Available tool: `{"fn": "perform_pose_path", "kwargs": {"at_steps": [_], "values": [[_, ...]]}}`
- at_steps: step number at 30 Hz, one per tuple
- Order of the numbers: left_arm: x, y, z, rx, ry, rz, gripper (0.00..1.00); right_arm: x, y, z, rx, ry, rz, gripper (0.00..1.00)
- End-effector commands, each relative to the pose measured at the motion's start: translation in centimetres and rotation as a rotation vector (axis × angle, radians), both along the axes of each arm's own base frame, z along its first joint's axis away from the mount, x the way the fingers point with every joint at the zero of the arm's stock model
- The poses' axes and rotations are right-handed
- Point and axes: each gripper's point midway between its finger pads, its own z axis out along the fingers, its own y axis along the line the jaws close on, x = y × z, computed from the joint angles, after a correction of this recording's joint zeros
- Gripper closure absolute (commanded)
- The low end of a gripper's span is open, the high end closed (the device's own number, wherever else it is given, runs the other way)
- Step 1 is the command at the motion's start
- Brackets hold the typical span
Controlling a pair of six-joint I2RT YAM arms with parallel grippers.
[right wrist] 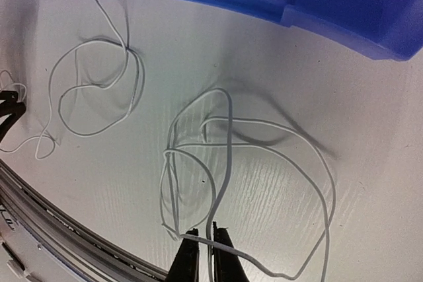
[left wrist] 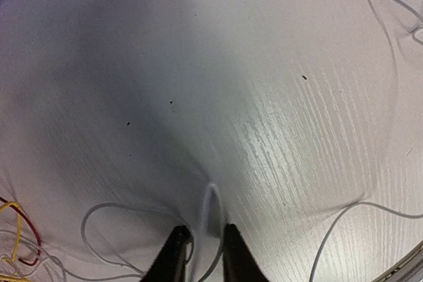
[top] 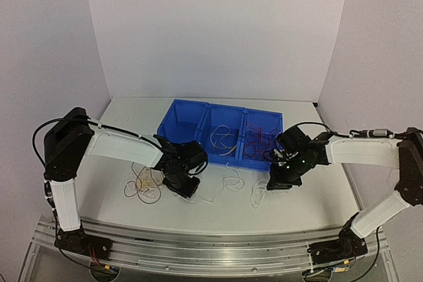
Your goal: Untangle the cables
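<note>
right gripper [right wrist: 206, 246] on cable [right wrist: 228, 143] in front of blue bin

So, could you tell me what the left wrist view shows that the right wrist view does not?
Only the left wrist view shows the yellow and red wires at its lower left corner, and the left gripper pinching a thin white loop. Only the right wrist view shows the blue bin properly (the left catches a blue sliver), and the right gripper shut on a tangled white cable. Both show the white table with loose white cables on it.
</note>
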Motion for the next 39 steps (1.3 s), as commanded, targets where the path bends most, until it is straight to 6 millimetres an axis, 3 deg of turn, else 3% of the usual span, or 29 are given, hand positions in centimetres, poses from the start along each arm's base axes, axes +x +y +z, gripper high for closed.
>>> {"fn": "perform_pose_path", "kwargs": {"at_steps": [1, 5, 9, 13, 17, 20, 24, 28, 30, 34, 39], "values": [[0.1, 1.0, -1.1, 0.074, -0.001, 0.056, 0.98, 0.4, 1.2, 0.3, 0.033, -0.011, 0.009, 0.89], [1.6, -0.7, 2.6, -0.049, -0.089, 0.079, 1.0, 0.9, 0.8, 1.1, 0.024, -0.052, -0.007, 0.81], [3.0, -2.6, 8.8, -0.231, -0.205, 0.089, 1.0, 1.0, 0.6, 1.7, 0.027, -0.072, -0.017, 0.73], [4.0, -2.8, 14.6, -0.351, -0.318, 0.115, 1.0, 1.0, -0.1, 1.7, -0.001, -0.085, -0.031, 0.61], [4.5, -2.6, 20.6, -0.454, -0.424, 0.111, 1.0, 1.0, -1.1, 1.9, -0.038, -0.114, -0.046, 0.29], [3.8, -3.0, 25.5, -0.589, -0.471, 0.071, 1.0, 1.2, -1.1, 3.1, -0.023, -0.161, -0.009, 0.17], [3.4, -3.0, 30.0, -0.717, -0.505, 0.081, 1.0, -0.6, 3.6, 7.3, 0.015, -0.418, 0.317, 0.15], [3.5, -2.1, 32.3, -0.777, -0.518, 0.159, 1.0, -3.3, 10.2, 10.8, 0.14, -0.678, 0.578, 0.15], [3.5, -1.8, 33.2, -0.804, -0.52, 0.182, 1.0, -4.2, 13.3, 11.1, 0.213, -0.721, 0.641, 0.15], [3.5, -1.5, 36.4, -0.853, -0.561, 0.19, 1.0, -4.1, 17.9, 10.2, 0.159, -0.764, 0.73, 0.15], [4.1, -0.2, 45.0, -0.957, -0.757, 0.178, 1.0, -3.6, 19.4, 10.0, 0.178, -0.767, 0.705, 0.14]]}}
